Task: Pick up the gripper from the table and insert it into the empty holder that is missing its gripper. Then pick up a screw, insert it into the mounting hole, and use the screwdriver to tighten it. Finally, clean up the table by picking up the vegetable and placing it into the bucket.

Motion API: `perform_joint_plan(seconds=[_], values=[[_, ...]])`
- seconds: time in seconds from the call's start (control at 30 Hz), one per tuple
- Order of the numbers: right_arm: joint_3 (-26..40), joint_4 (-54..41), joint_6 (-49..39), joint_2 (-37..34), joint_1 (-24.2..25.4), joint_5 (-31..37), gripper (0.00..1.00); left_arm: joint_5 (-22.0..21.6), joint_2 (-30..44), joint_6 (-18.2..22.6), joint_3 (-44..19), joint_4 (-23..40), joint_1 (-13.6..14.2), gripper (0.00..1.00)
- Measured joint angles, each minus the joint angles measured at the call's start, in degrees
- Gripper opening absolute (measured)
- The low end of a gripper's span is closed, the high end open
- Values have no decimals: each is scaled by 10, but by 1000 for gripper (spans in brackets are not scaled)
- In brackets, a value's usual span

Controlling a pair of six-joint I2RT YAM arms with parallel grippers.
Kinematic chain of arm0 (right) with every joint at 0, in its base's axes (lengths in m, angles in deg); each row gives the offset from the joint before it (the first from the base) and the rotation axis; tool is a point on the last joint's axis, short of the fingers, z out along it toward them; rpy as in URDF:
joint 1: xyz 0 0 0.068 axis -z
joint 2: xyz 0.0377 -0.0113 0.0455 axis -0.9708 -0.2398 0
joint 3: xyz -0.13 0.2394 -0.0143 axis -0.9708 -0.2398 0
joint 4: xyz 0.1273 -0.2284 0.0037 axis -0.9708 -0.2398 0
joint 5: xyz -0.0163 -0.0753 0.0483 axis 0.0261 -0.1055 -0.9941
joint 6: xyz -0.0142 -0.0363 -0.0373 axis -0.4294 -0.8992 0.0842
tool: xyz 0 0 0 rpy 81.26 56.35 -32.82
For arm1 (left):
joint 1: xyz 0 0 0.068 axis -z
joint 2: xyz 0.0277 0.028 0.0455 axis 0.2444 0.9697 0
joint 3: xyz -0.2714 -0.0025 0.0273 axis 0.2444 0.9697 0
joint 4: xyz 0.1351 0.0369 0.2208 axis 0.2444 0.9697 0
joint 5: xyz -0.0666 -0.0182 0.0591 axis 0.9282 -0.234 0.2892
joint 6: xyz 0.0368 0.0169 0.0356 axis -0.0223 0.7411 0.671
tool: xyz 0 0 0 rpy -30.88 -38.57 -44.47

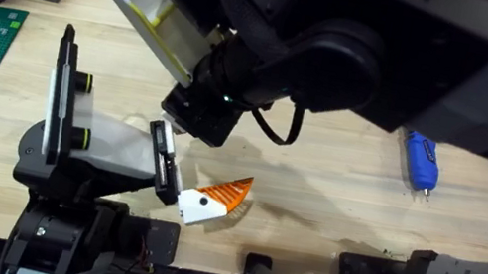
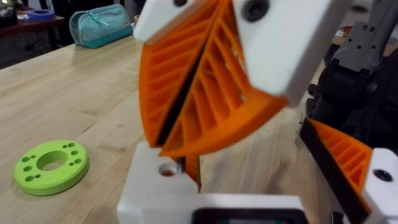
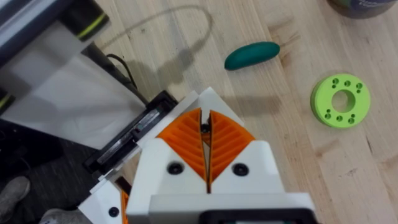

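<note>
**Overhead and right-wrist views, screw stage.** The holder (image 1: 101, 147) stands at the 9 o'clock side of the tabletop (image 1: 338, 174). Its black rail (image 1: 161, 165) runs out toward 4 o'clock. The gripper (image 1: 213, 199) lies at the end of that rail, its white base touching the rail and its orange tip pointing toward 2 o'clock. You may judge it seated in the holder, not loose, though the joint itself is too small to confirm.

Your right hand (image 3: 205, 115) hangs over the rail, clenched, its orange pads pressed together on a small dark object at the seam. This is probably the screw (image 3: 204, 127), pinched at the very tip so that it can be lowered point-first into the mounting hole. The hole is not visible from here, so align before you release.

The screwdriver (image 1: 419, 160) rests at 3 o'clock, well apart from the holder, with its metal tip toward 5 o'clock. It is untouched and left where it will not obstruct the approach. The vegetable (image 3: 252, 55) lies on bare wood near a green ring (image 3: 341, 101), not yet cleared away.
</note>
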Motion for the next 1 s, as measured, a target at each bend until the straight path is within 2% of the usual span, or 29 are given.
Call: perform_joint_plan(seconds=[0.4, 0.77, 1.0], values=[[1, -8, 1, 0, 0, -2, 10, 0, 0, -2, 0, -2, 0, 988], [1, -11, 1, 43, 0, -3, 10, 0, 0, -2, 0, -2, 0, 988], [1, -9, 1, 44, 0, -3, 10, 0, 0, -2, 0, -2, 0, 988]])
